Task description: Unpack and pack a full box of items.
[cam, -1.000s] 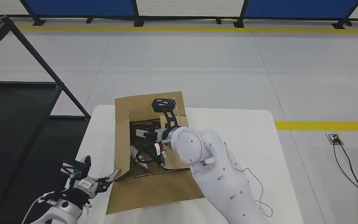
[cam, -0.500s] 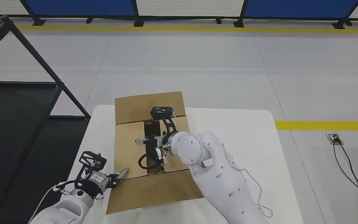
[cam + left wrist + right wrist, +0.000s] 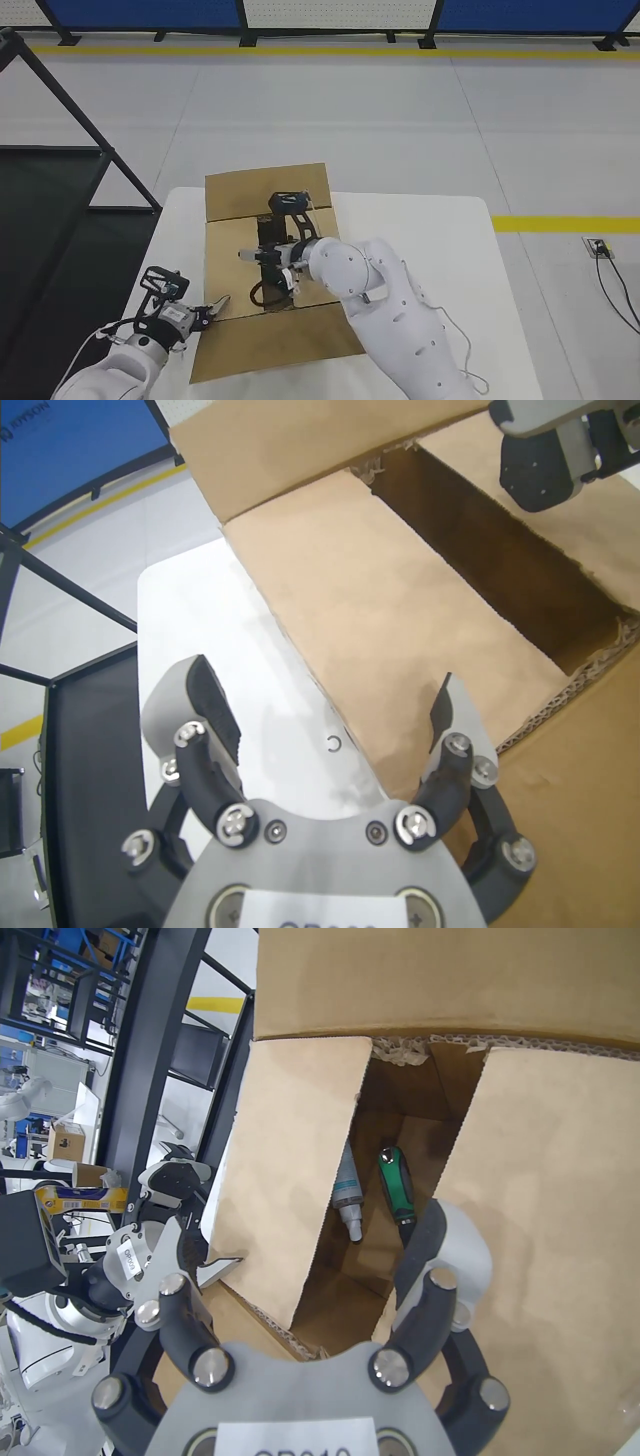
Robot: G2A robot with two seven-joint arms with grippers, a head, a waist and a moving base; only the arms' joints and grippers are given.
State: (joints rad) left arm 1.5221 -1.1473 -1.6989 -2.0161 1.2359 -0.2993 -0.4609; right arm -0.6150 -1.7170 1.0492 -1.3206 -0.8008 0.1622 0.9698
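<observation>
— Box [image 3: 265, 190] on the table [image 3: 440, 230]: why are both arms at it like this?
— Begin from the right gripper [image 3: 305, 1238]. Its fingers are spread wide and hold nothing. It hangs just above the gap [image 3: 500, 565] between the two inner flaps, I think so that it can either go in for an item or press a flap down.
— And the left gripper [image 3: 325, 680]?
— Also wide and empty. It is low beside the box, with one finger over the table and the other over the outer edge of the left flap [image 3: 350, 600]. Whether it touches the cardboard, I cannot tell. My guess is that it guides this flap or steadies it.
— What lies inside?
— Through the gap I see a bottle [image 3: 347, 1198] and a screwdriver [image 3: 397, 1183], side by side on the bottom.
— So is it packing or unpacking?
— The left flap and the right flap [image 3: 540, 1203] are folded nearly flat with the items below, so closing seems more likely, but I am not sure
</observation>
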